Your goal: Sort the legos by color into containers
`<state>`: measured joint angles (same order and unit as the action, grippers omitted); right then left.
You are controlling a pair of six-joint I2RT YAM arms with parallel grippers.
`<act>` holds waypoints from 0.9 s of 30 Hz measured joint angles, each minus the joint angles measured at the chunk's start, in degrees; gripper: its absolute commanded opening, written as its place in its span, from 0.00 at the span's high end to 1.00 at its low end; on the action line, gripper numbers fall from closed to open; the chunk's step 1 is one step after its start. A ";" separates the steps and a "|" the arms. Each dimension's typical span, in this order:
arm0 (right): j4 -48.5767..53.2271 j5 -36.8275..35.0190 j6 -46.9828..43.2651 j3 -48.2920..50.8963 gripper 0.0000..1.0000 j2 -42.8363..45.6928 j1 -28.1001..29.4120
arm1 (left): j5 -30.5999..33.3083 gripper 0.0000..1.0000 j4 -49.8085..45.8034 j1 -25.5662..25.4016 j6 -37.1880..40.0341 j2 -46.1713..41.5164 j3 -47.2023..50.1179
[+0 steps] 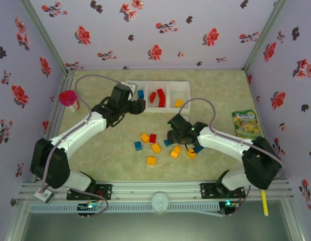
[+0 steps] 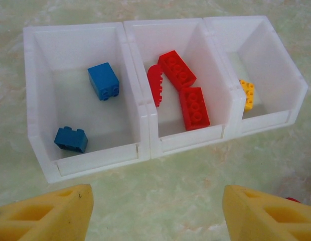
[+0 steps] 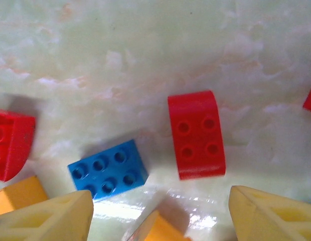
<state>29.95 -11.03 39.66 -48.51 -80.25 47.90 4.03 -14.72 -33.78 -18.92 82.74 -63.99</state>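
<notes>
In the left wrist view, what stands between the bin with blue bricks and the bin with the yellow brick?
The middle bin stands there, touching both, with three red bricks inside, as the left wrist view shows.

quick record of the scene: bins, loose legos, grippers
left bin: two blue bricks
middle bin: three red bricks
right bin: one yellow brick
loose bricks: blue, red and yellow, in front of the bins
left gripper: open, empty, facing the bins
right gripper: open, empty, over loose bricks
</notes>
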 measured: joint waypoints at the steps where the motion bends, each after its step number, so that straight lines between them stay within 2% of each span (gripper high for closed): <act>1: 0.48 -0.52 1.73 0.07 0.28 0.17 1.18 | -0.02 0.31 -0.07 0.00 0.00 0.00 0.00; 8: 2.69 -3.28 12.98 1.92 0.29 0.44 7.30 | -0.02 0.31 -0.11 0.00 0.00 0.00 0.02; 15: 2.91 -4.39 18.80 3.63 0.34 0.85 8.26 | 0.00 0.31 -0.28 0.00 0.00 -0.44 0.79; 24: -0.66 -3.96 20.85 4.76 0.49 -2.67 8.79 | 0.00 0.31 -0.28 0.00 0.00 -2.03 1.70; 27: -1.75 -3.76 20.46 4.74 0.60 -3.98 8.79 | 0.00 0.31 -0.46 0.00 0.00 -2.03 1.99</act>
<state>28.21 -14.79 60.12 -43.77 -84.23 56.69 4.03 -15.18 -33.78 -18.92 80.71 -62.00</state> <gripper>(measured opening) 0.448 0.692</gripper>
